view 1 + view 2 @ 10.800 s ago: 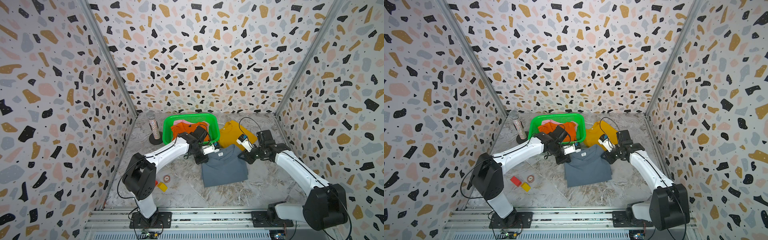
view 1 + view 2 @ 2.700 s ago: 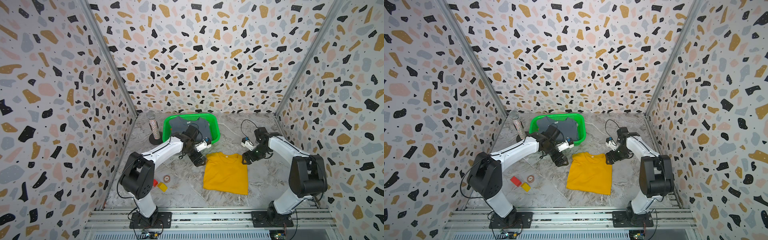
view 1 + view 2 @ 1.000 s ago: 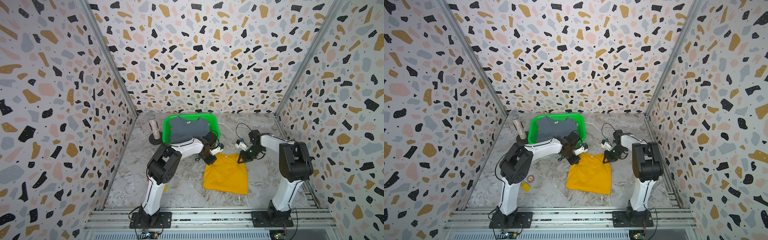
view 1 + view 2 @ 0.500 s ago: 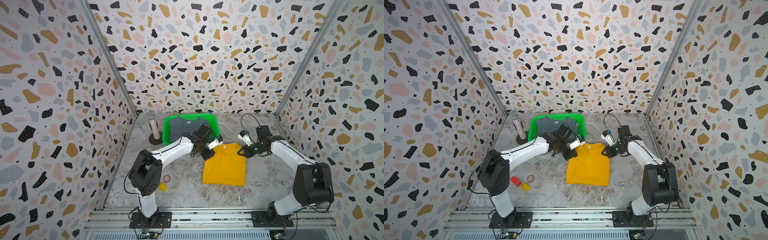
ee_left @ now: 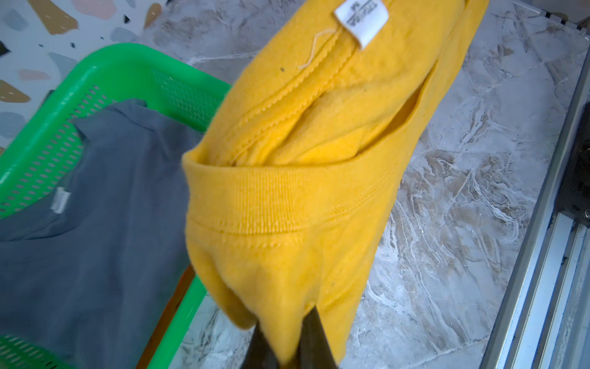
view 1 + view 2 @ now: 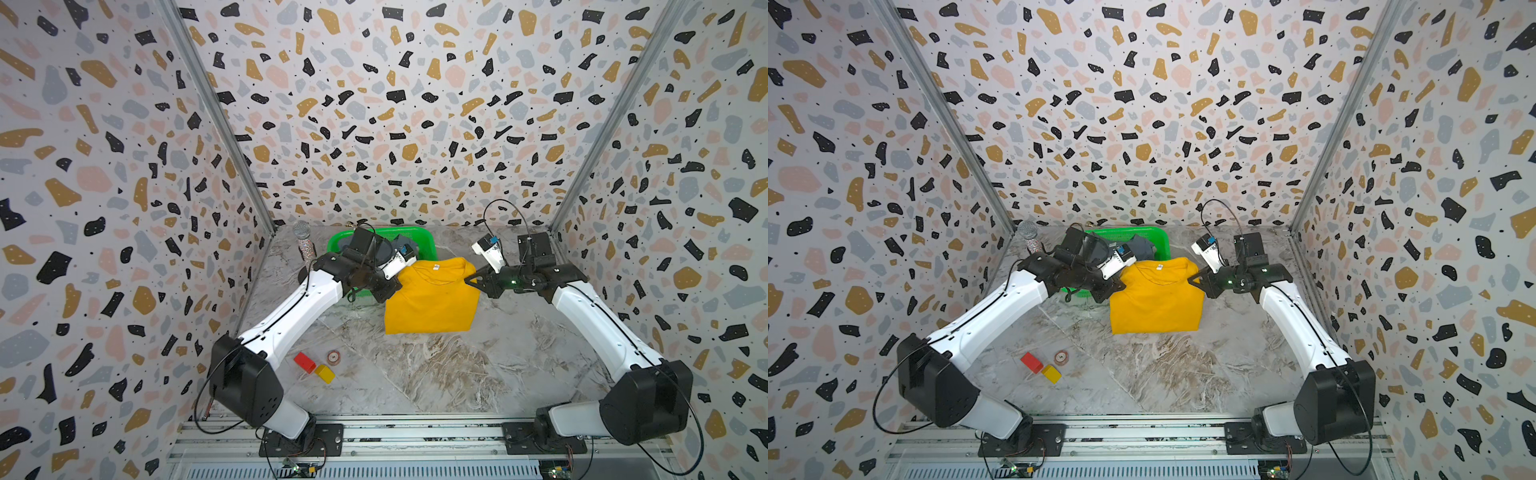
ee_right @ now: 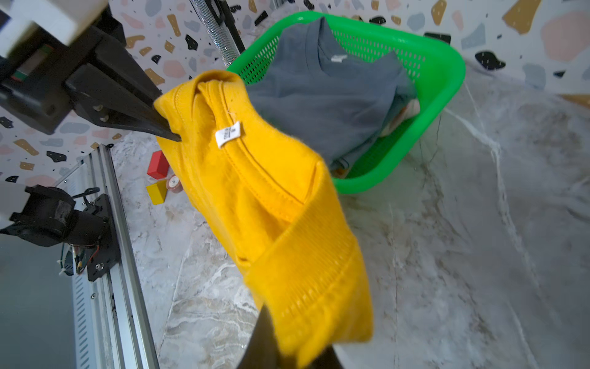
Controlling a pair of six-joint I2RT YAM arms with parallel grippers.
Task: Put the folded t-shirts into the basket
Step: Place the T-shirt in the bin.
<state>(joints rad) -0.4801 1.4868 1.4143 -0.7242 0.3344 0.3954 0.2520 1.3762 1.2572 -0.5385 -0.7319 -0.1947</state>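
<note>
Top views, item 1 pls: which tee, where? [Kim]

Mustard yellow tee (image 6: 430, 297), folded, hung by its collar edge, neck label up. Collar edge overlaps the basket (image 6: 428, 241) at its 5 o'clock corner in both top views. Whether the hem touches the table (image 6: 436, 374): can't tell. [Jo]

Item 2, grips? [Kim]

The left gripper (image 6: 390, 291) is at the tee's 9 o'clock shoulder, jaws pinched tight on cloth w/ a small gap. Right wrist view shows its tips biting that corner. The right gripper (image 6: 471, 279) is at the 3 o'clock shoulder, likewise clamped on cloth. Its own wrist view shows fabric wedged btwn dark fingers (image 7: 263, 345). [Jo]

Item 3, axis + target? [Kim]

Held edge runs 9-to-3 btwn the two grippers, and the cloth hangs toward 6. Basket lies abt 10–11 o'clock from tee centre, just beside it. Left arm is nearer the basket; right arm is on the far side. My read: carry goes toward 10–11, both arms together, collar edge kept taut, hem lifted over the rim. [Jo]

Basket contents? [Kim]

Slate grey-blue tee (image 7: 329, 89) on top, covering most of the floor. An orange sliver shows under it in left wrist view. [Jo]

Item 4, rest? [Kim]

Mic (image 6: 305, 247) upright at the basket's 9 o'clock. Red block (image 6: 304, 361), yellow block (image 6: 324, 373) and a small round disc (image 6: 333, 356) sit at the tee's 8 o'clock, well apart from it. [Jo]
</note>
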